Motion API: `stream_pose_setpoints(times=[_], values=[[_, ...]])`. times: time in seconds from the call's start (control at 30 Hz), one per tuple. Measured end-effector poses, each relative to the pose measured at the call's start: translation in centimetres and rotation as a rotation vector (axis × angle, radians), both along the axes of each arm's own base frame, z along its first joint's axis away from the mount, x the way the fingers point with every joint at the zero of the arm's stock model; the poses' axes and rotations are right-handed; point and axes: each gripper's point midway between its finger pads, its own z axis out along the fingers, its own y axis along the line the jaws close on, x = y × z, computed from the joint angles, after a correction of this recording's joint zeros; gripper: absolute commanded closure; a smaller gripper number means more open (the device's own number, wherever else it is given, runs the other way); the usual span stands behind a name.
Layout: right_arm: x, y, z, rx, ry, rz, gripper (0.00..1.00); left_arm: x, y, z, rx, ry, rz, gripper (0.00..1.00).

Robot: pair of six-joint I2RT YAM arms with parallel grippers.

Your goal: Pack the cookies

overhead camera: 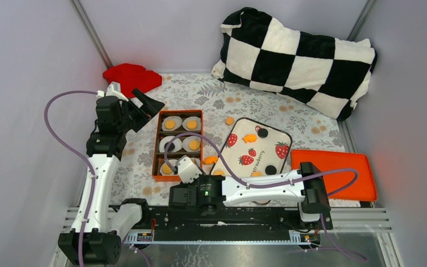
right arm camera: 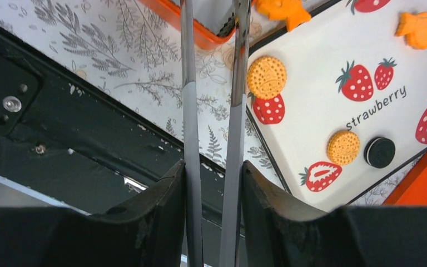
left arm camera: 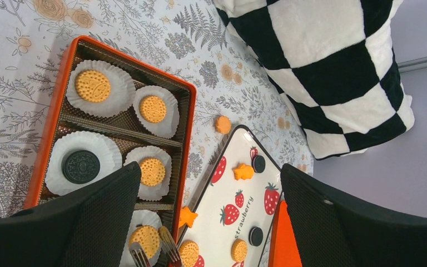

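An orange box (overhead camera: 156, 146) holds white paper cups with round golden cookies (left arm camera: 93, 85) and one black cookie (left arm camera: 81, 166). To its right, the strawberry plate (overhead camera: 239, 146) carries more golden cookies (right arm camera: 266, 77), black ones (right arm camera: 380, 152) and an orange fish-shaped biscuit (right arm camera: 421, 29). My right gripper (right arm camera: 212, 172) is shut on metal tongs (right arm camera: 190, 111). Their forked tips (left arm camera: 168, 245) straddle a golden cookie (left arm camera: 144, 240) in the box's nearest cup; whether they pinch it is unclear. My left gripper (left arm camera: 209, 168) hangs open and empty above the box's far end.
An orange lid (overhead camera: 339, 169) lies right of the plate. A checkered pillow (overhead camera: 297, 55) fills the back right, and a red cloth (overhead camera: 132, 77) sits at the back left. One loose cookie (overhead camera: 229, 120) and one fish-shaped biscuit lie on the patterned tablecloth. The black rail (overhead camera: 228, 219) runs along the near edge.
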Motion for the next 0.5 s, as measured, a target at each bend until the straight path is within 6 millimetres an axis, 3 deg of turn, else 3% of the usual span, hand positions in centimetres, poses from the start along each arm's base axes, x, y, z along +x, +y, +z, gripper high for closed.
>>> stream_pose_setpoints(times=[0.07, 0.27, 0.5], values=[[-0.3, -0.2, -0.5, -0.012, 0.018, 0.005, 0.78, 0.0, 0.1, -0.1, 0.003, 0.002, 0.002, 0.01], [-1.0, -1.0, -1.8, -0.046, 0.048, 0.005, 0.5, 0.0, 0.1, -0.1, 0.003, 0.002, 0.002, 0.01], [-1.0, -1.4, -1.9, -0.052, 0.05, -0.011, 0.5, 0.0, 0.1, 0.0, 0.007, -0.003, -0.001, 0.01]])
